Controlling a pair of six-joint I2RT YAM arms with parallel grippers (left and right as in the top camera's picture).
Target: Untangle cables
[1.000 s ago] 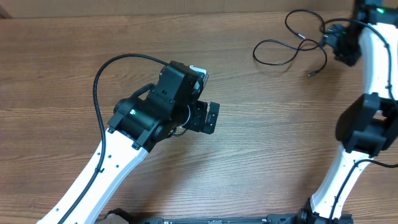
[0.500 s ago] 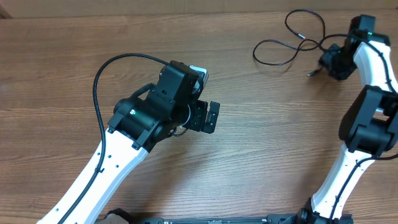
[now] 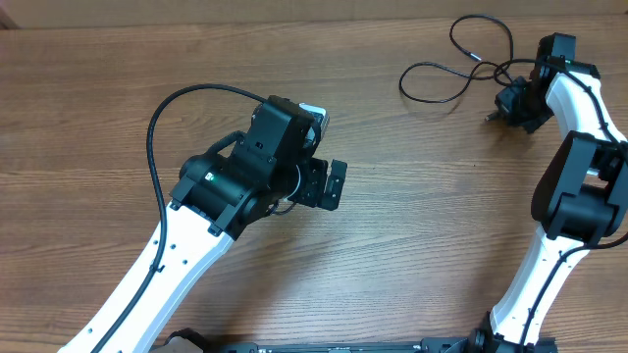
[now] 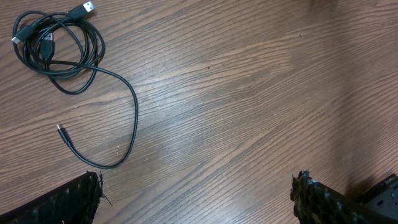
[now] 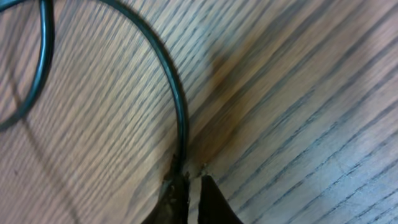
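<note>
The left arm (image 3: 186,250) slants in toward the middle, the left gripper (image 4: 198,186) spread wide and empty. The right arm (image 3: 581,118) reaches far forward, the right gripper (image 5: 193,183) pinched closed on a cable (image 5: 178,112).

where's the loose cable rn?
Overhead view: the loose cable lies at the far right of the table, looping just left of the right gripper, which is shut on it.

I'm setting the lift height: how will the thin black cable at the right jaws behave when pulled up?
The cable will probably hang floppy, since it lies in loose, uneven curves. It looks thin, so it is likely light and will trail easily. The right gripper's jaws are shut on it only at their tips, so it may slip.
</note>
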